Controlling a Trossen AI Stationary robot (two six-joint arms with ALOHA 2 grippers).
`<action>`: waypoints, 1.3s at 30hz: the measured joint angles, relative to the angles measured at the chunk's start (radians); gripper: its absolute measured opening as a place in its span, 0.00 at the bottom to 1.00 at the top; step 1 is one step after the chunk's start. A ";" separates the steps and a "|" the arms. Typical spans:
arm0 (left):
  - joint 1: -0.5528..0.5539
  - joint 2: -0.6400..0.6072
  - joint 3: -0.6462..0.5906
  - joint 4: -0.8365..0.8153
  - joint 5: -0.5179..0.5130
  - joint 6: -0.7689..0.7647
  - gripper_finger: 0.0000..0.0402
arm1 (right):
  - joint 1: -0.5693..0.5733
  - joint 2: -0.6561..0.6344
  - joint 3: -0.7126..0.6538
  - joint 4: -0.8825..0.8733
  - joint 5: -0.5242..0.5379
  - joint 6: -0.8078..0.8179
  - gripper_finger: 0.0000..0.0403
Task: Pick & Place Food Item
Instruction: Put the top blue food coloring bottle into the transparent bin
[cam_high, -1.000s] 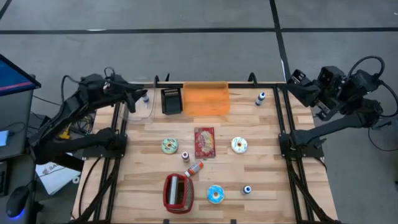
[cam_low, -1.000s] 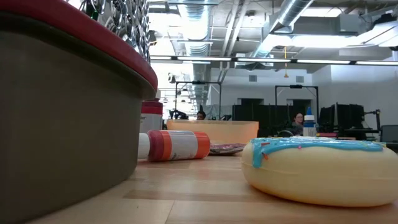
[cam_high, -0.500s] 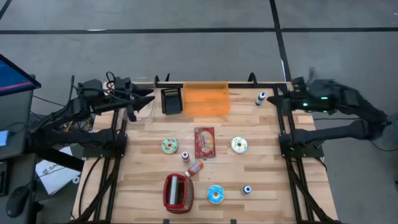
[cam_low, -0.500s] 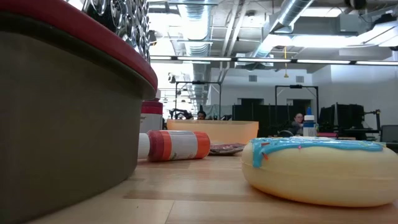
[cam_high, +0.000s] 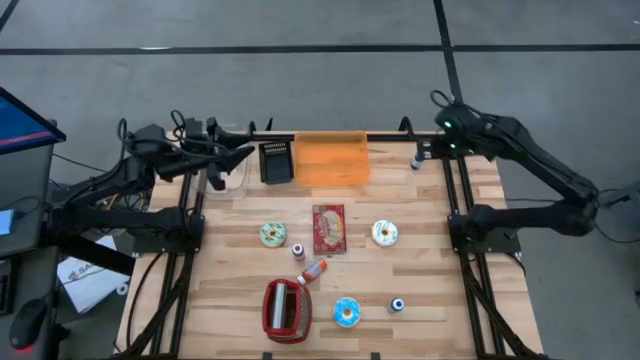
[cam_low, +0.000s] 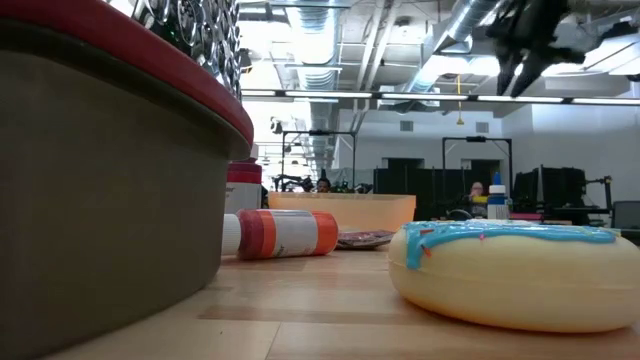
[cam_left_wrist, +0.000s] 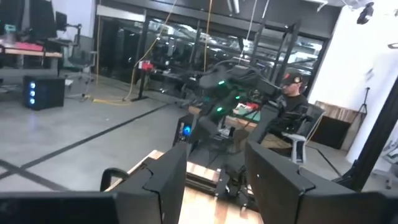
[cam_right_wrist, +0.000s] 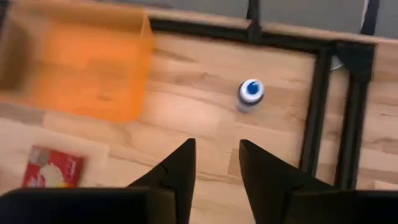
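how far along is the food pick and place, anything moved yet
Nothing looks placed yet: the translucent orange bin shows no food inside. The green-iced donut, white-iced donut, blue-iced donut and red snack packet all lie loose on the wooden table. In hand: nothing. The right gripper, open and empty, hangs over the far right corner by a small blue-capped bottle; the left gripper, also open, waits at the far left. Every pick remains.
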 joint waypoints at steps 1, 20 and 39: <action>-0.005 0.000 0.001 0.004 0.000 0.008 0.40 | -0.021 0.023 0.000 0.006 -0.013 -0.024 0.32; -0.101 0.006 0.012 0.001 -0.002 0.016 0.40 | -0.219 0.352 -0.006 0.107 -0.008 -0.131 0.59; -0.112 0.006 0.012 0.046 -0.002 0.042 0.40 | -0.291 0.389 -0.187 0.281 -0.062 -0.076 0.59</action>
